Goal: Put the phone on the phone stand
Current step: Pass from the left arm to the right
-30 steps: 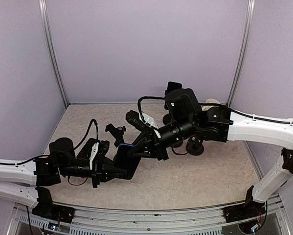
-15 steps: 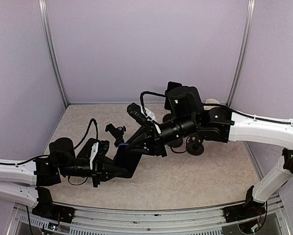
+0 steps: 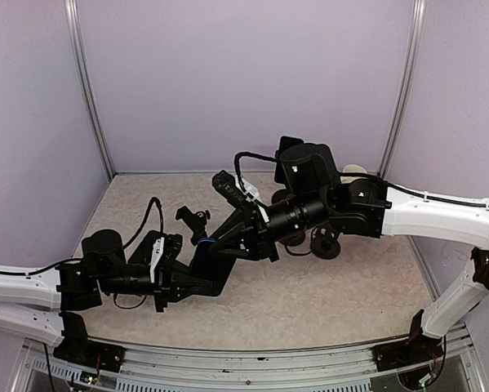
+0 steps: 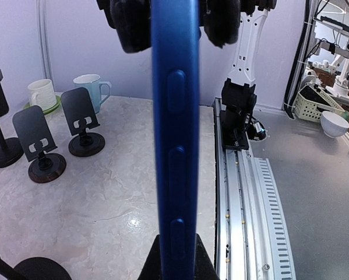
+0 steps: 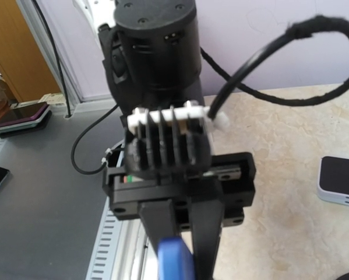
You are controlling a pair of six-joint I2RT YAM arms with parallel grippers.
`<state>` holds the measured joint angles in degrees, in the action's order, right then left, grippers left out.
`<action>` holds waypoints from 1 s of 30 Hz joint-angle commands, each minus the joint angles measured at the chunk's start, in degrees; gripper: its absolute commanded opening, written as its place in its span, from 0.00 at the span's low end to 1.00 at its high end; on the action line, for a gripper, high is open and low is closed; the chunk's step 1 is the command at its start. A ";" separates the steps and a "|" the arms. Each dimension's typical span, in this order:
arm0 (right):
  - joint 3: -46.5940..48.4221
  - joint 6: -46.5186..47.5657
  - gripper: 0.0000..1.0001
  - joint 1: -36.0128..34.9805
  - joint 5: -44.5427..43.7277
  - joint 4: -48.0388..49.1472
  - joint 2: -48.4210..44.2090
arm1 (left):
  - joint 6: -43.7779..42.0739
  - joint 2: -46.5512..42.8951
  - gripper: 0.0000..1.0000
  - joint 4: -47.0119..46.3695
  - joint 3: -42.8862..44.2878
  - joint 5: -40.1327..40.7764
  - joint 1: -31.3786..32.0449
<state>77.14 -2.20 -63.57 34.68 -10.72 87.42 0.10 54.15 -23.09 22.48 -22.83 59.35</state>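
1. The blue phone (image 4: 174, 134) is up in the air above the counter (image 4: 116, 198), well apart from the phone stand (image 4: 40, 143). It is not on the stand yet.
2. The left gripper (image 4: 176, 256) is closed tight on one end of the phone. It pinches the flat sides, so the thin edge with the buttons shows. I think this stops the phone from falling.
3. The right gripper (image 4: 175, 20) sits around the other end of the phone. I cannot tell if it is squeezing or loose.
4. I think two grippers are on one phone so that it can be passed or turned to face the phone stand.
5. The phone stand is empty and leans back, ready for a phone. Another stand (image 4: 84, 122) is just beside it, and a blue mug (image 4: 92, 87) is behind it.
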 commanded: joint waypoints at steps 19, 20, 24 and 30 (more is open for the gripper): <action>-2.33 -0.38 0.29 0.38 0.86 4.42 0.38 | -0.85 -0.76 0.00 -3.45 0.80 0.53 0.32; -3.21 -0.78 0.29 0.38 1.10 5.96 0.03 | -0.69 -0.65 0.00 -3.88 0.69 0.46 0.33; -5.37 -2.33 0.29 0.38 1.96 10.43 -0.29 | -0.46 -0.04 0.00 -4.60 0.64 0.20 0.31; -5.80 -2.29 0.24 0.38 2.03 10.85 0.05 | -0.36 0.25 0.00 -4.63 0.72 -0.11 0.50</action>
<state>71.92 -3.92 -63.57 35.77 -3.01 87.96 -0.16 54.50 -23.16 22.48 -22.44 59.35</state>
